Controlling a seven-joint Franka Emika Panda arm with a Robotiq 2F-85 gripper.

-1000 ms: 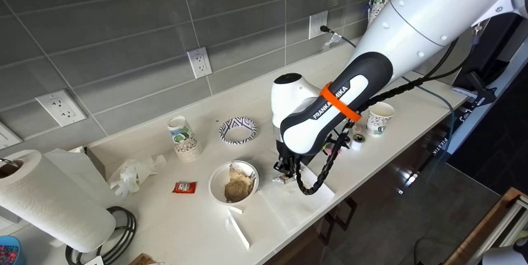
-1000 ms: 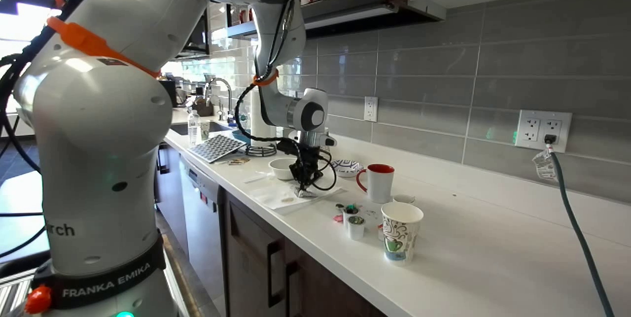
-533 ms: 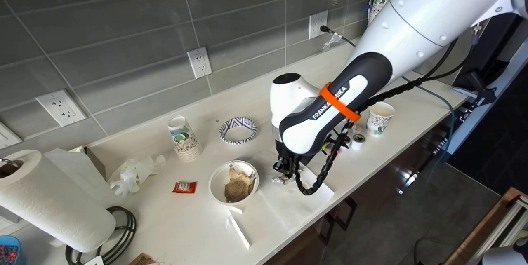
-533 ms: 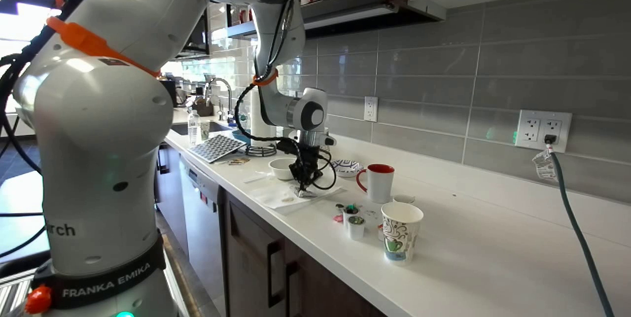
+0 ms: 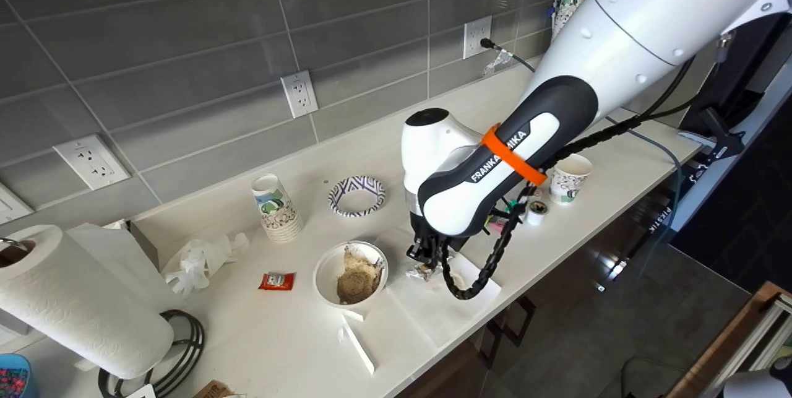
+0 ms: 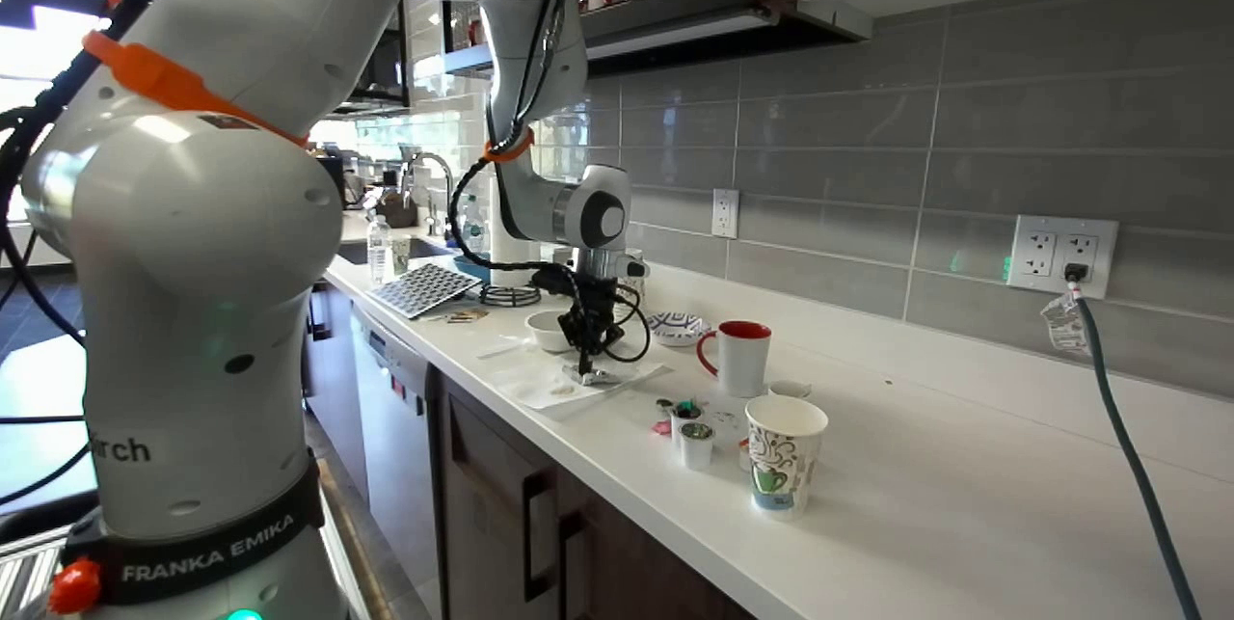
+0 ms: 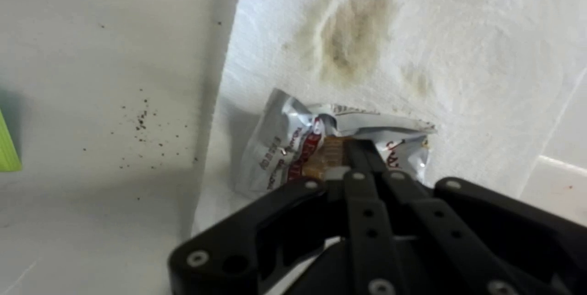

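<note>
The pincer [image 7: 372, 159] is in the fully brought-together position, with its jaws pressed against each other. Its tips point downward and meet a crumpled silver wrapper [image 7: 293, 157]; whether a fold of foil is caught between the jaws cannot be told. The wrapper lies on a stained white sheet [image 7: 481, 56], close to one edge of that sheet. In both exterior views the sheet lies near the front edge of the bench [image 6: 964, 504]; a tiled wall [image 5: 185, 45] bounds the rear. A white bowl [image 5: 327, 271] containing brown powder [image 5: 357, 286] stands just beside the sheet and limits travel on that side. A patterned bowl [image 5: 356, 184] sits farther back, toward the wall. On the side away from the white bowl, a gap separates the sheet from small tubs [image 6: 696, 448] and a paper cup [image 6: 783, 466]. A black cable [image 5: 490, 267] hangs in a loop beside the pincer. Each exterior view shows an item of its own: a white mug [image 6: 744, 364] with a red interior, and a red packet [image 5: 276, 281] past the white bowl. Only the wrist view resolves the wrapper's red lettering.
</note>
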